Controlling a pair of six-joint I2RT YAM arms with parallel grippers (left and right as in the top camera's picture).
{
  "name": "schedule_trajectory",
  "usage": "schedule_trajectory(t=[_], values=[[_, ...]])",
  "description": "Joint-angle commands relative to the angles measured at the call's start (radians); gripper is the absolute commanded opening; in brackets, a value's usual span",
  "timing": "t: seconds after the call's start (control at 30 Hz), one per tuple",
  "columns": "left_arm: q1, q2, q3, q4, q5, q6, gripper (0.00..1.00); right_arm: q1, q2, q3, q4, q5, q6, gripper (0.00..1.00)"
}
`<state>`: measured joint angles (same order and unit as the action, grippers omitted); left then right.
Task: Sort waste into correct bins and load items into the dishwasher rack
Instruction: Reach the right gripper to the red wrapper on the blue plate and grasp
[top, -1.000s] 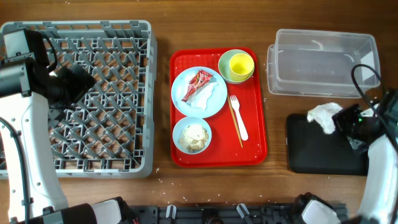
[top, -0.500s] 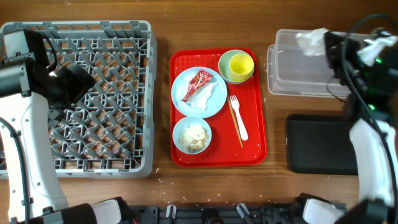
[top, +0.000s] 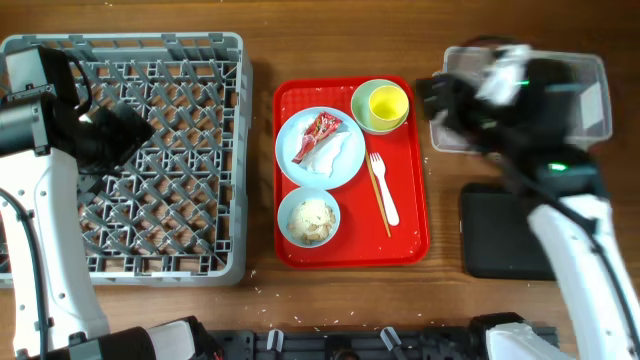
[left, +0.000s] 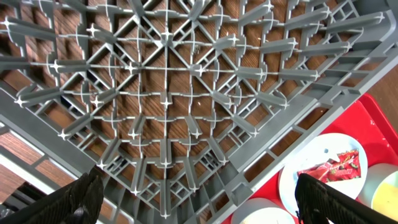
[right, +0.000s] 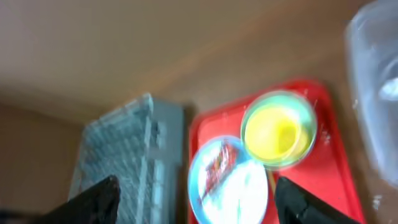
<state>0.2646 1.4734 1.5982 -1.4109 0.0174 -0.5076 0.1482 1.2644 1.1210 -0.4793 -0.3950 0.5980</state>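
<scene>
The grey dishwasher rack (top: 240, 150) lies at the left, and my left gripper (top: 135, 130) hangs open above it with nothing between its fingers (left: 74, 200). On the red tray (top: 350, 250) is a pale plate (top: 345, 165) with a red wrapper (top: 322, 130) and white tissue (top: 325, 158). Beside it are a green bowl (top: 362, 112) holding a yellow cup (top: 388, 103), a small pale blue bowl of rice (top: 308, 218), a fork (top: 385, 195) and chopsticks (top: 373, 180). My right gripper (top: 428, 100) is open and empty at the clear tub's (top: 590, 70) left end, facing the tray. A white blur (right: 388, 90) shows inside the tub.
A flat black tray (top: 505, 240) lies in front of the clear tub, partly under my right arm. The right wrist view is blurred; it shows the yellow cup (right: 277, 134), the plate (right: 230, 180) and the rack (right: 124, 143). Rice grains dot the table's front edge.
My right arm carried a white tissue from the black tray up over the clear tub, then its gripper opened and swung left toward the red tray. The left arm stayed still.
</scene>
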Motion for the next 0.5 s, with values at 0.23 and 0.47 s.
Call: schedule_trajectory(t=[0.23,0.47], values=[[0.004,-0.003,0.010,0.000,0.001,-0.006,1.00,0.456,0.526,-0.003,0.338,0.266,0.351,0.65],[0.004,-0.003,0.010,0.000,0.001,-0.006,1.00,0.457,0.666,-0.003,0.364,0.207,0.598,0.63]])
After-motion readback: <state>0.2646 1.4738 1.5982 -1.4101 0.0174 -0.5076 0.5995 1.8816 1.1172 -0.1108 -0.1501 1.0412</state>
